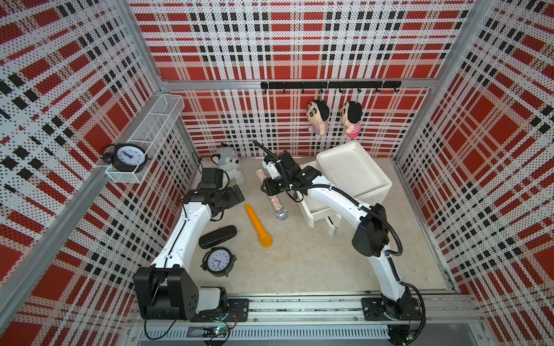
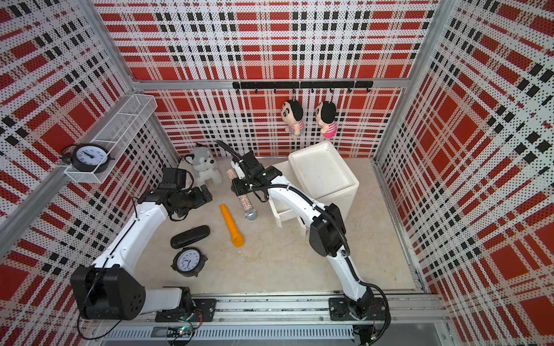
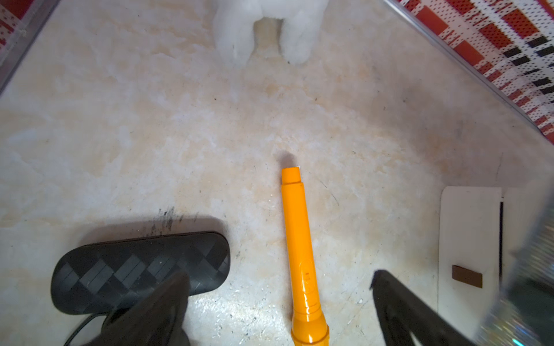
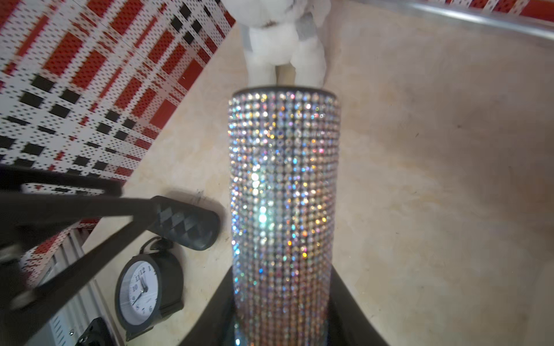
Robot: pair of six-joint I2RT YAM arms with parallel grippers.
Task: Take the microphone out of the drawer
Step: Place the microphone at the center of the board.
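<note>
Beige worktop (image 1: 299, 257), plaid walls (image 1: 299, 36). R tool (image 1: 270, 188) clamps microphone (image 1: 276, 205) beside drawer (image 1: 317, 214); L tool (image 1: 235, 194) wide open, empty; drawer inside hidden.

- Front-right worktop (image 1: 314, 263) lies bare, a wide open lane.
- Torch (image 1: 257, 225), case (image 1: 218, 237) and clock (image 1: 218, 261) crowd the left.
- Dog (image 1: 229, 163) blocks back left, drawer unit (image 1: 376, 193) back right; mic (image 1: 275, 203) hangs between torch and drawer unit.

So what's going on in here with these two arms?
The right gripper is clamped on a glittery microphone, holding it over the table beside the open white drawer it was meant to come out of. The left gripper is open and empty, hanging near an orange flashlight.
</note>
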